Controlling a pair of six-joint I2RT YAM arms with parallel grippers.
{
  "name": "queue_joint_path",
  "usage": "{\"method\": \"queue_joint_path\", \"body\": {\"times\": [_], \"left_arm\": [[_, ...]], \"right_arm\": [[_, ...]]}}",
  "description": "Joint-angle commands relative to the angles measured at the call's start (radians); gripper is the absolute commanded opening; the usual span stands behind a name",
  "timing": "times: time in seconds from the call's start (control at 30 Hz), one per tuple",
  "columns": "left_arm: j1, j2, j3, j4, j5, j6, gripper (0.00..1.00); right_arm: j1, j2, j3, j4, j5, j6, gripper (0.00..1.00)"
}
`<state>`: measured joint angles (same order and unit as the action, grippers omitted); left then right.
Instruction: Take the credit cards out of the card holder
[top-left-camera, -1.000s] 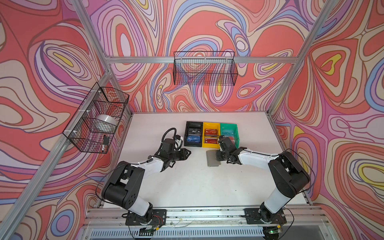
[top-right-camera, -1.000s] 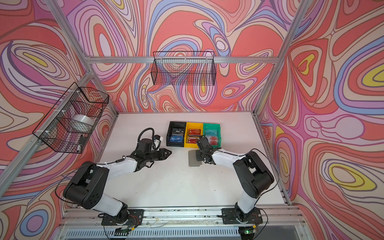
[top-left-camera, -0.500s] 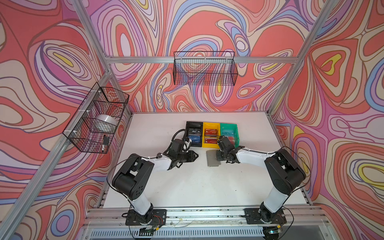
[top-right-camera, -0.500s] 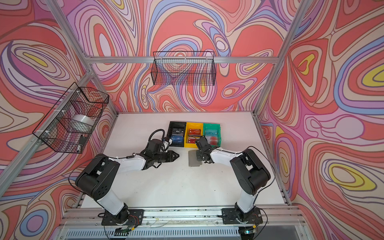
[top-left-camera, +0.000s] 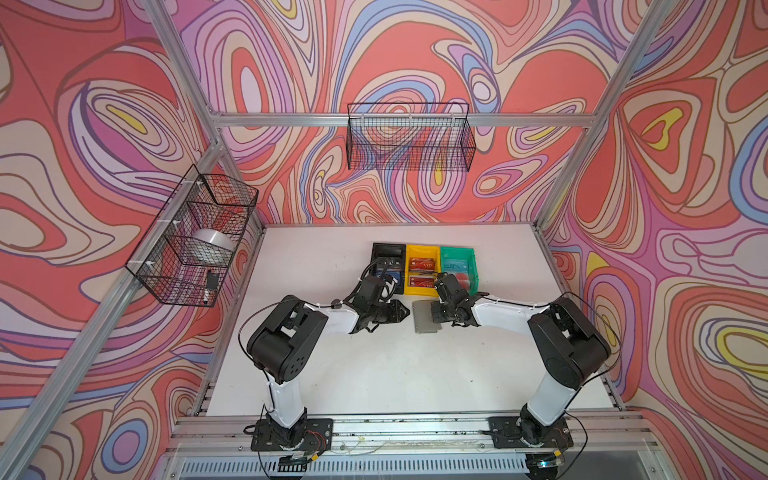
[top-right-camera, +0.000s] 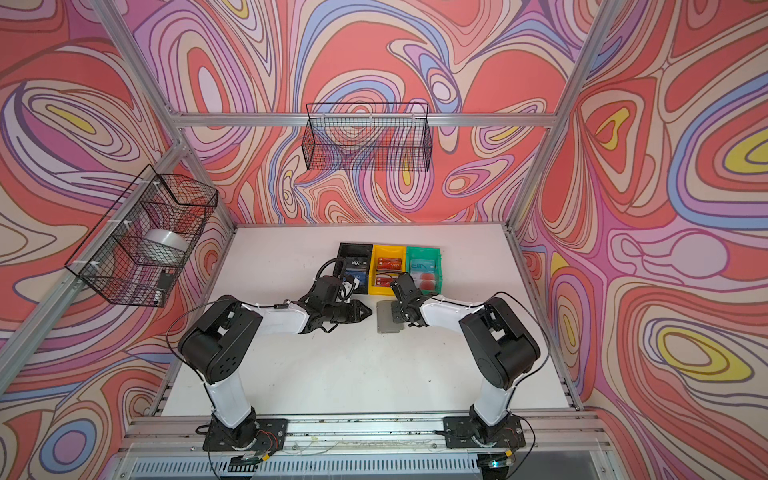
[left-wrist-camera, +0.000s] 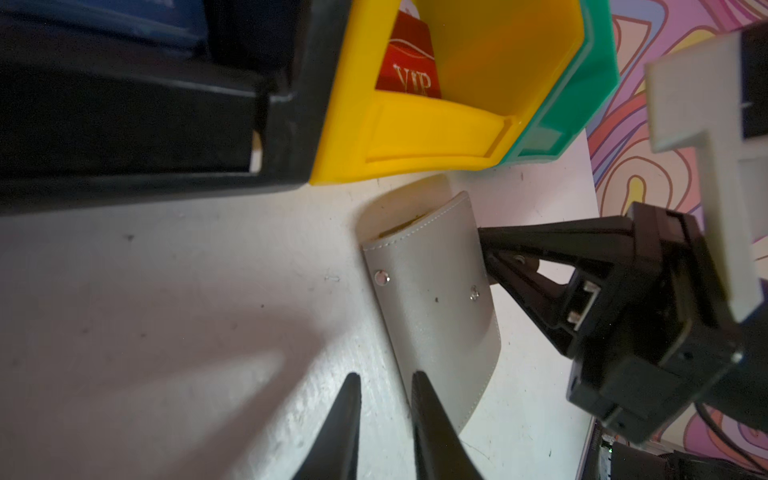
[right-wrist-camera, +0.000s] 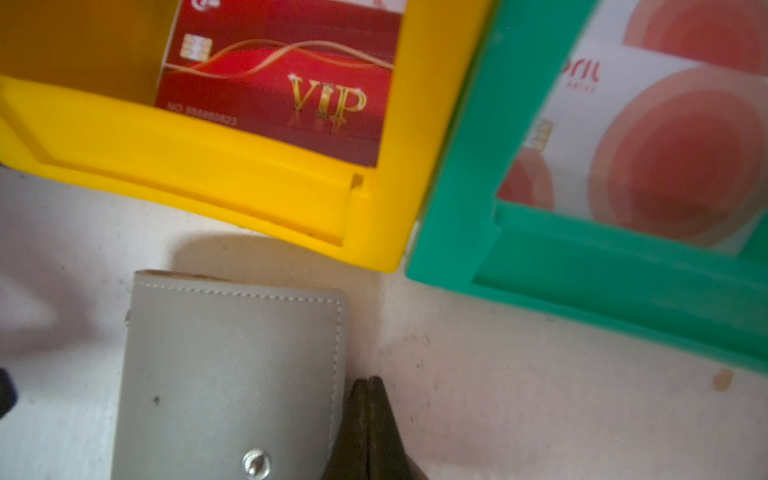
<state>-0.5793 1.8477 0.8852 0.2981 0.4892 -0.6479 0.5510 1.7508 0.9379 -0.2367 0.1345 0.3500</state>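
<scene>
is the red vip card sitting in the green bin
No, in the right wrist view the red VIP card lies in the yellow bin; the green bin holds a white card with red circles.

— What kind of place is this?
— A robotics lab cell. An aluminium frame (top-left-camera: 291, 120) carries swirl-printed walls (top-left-camera: 685, 187) and wire baskets (top-left-camera: 409, 141), and two robot arms (top-left-camera: 286, 345) are bolted to a rail (top-left-camera: 415, 430) at the white bench's (top-left-camera: 395, 374) front edge.

Matt leather-like card holder (right-wrist-camera: 232, 374); glossy yellow plastic bin (right-wrist-camera: 208, 166).
</scene>
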Motion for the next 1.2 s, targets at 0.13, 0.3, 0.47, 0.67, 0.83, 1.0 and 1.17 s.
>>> {"method": "queue_joint_path", "body": {"times": [0.13, 0.3, 0.47, 0.67, 0.83, 1.0, 1.17], "left_arm": [[-0.065, 0.071, 0.133, -0.216, -0.076, 0.039, 0.18], [-0.071, 0.090, 0.159, -0.260, -0.094, 0.041, 0.16], [-0.071, 0.110, 0.180, -0.319, -0.111, 0.049, 0.09], [-0.070, 0.123, 0.191, -0.343, -0.117, 0.040, 0.05], [-0.070, 0.119, 0.199, -0.396, -0.154, 0.054, 0.03], [-0.070, 0.117, 0.196, -0.422, -0.184, 0.066, 0.02], [-0.071, 0.127, 0.198, -0.423, -0.177, 0.060, 0.02]], "right_arm": [[-0.001, 0.010, 0.002, 0.022, -0.037, -0.002, 0.04], [-0.001, 0.002, -0.009, 0.032, -0.053, -0.003, 0.04], [-0.001, -0.018, -0.028, 0.059, -0.094, -0.004, 0.04], [-0.002, -0.026, -0.034, 0.106, -0.199, -0.008, 0.02], [0.001, -0.046, -0.038, 0.158, -0.290, 0.000, 0.02], [0.005, -0.068, -0.024, 0.174, -0.357, -0.007, 0.05], [0.022, -0.075, 0.004, 0.149, -0.371, -0.022, 0.07]]}}
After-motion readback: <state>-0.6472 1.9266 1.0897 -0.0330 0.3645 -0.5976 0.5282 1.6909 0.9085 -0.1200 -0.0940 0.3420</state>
